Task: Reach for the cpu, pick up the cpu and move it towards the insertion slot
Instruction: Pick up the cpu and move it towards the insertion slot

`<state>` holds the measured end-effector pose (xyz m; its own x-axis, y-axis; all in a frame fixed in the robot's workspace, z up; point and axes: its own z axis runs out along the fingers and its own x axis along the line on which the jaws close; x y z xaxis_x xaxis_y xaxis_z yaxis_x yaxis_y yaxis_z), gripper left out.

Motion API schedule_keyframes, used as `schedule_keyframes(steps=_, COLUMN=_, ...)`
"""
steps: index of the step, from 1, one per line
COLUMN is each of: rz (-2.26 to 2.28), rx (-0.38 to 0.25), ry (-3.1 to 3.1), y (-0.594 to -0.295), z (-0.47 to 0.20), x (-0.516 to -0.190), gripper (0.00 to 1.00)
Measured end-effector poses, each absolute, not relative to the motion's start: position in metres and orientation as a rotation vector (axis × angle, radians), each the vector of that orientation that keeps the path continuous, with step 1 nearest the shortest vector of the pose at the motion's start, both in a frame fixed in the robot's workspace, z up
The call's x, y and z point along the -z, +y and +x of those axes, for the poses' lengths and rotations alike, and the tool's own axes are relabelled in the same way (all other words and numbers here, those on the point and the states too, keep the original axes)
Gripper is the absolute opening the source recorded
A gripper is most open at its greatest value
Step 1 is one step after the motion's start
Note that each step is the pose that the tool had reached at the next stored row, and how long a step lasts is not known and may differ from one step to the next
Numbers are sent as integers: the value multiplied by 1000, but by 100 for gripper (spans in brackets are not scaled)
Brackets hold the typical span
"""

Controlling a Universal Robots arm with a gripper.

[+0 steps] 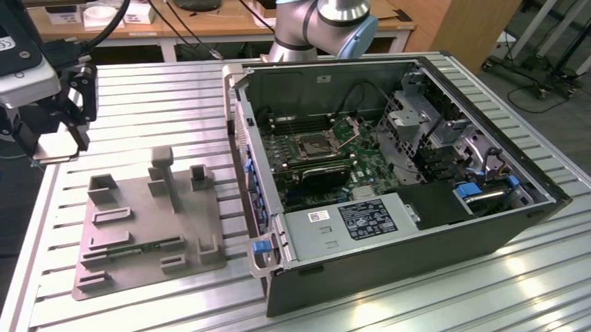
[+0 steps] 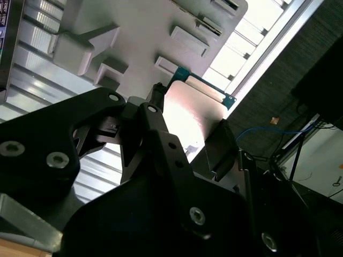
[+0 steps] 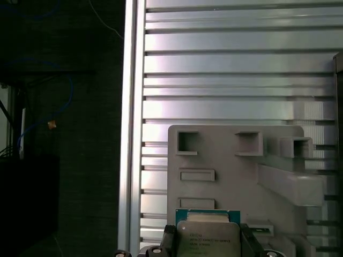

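My gripper (image 1: pixel 54 142) hangs over the slatted table's corner on the exterior view's left, above and beyond the grey fixture plate (image 1: pixel 148 221). It is shut on the cpu (image 1: pixel 57 147), a flat pale square. In the first wrist view the cpu (image 3: pixel 209 238) shows its silvery face with a green rim, a dark finger (image 3: pixel 169 242) on each side. The second wrist view shows the cpu (image 2: pixel 187 115) from beneath, lifted off the plate (image 2: pixel 134 32). The insertion slot (image 1: pixel 319 145), a dark square socket in a silver frame, lies on the green board inside the open computer case (image 1: pixel 388 277), well off to the exterior view's right.
The case's raised side wall (image 1: pixel 242 159) stands between the plate and the socket. Upright grey blocks (image 1: pixel 162 162) rise from the plate, and a narrow green memory stick (image 1: pixel 138 249) lies in it. The table edge (image 3: pixel 131 134) drops off close to the gripper. The arm's base (image 1: pixel 323 28) stands behind the case.
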<state>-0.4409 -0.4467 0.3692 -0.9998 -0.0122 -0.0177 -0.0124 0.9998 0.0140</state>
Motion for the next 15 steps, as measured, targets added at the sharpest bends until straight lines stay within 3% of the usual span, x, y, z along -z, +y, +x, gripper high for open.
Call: schedule_keyframes(steps=15, rz=-19, rx=-22, ry=3124, y=-447, z=-441, x=-380, gripper=55)
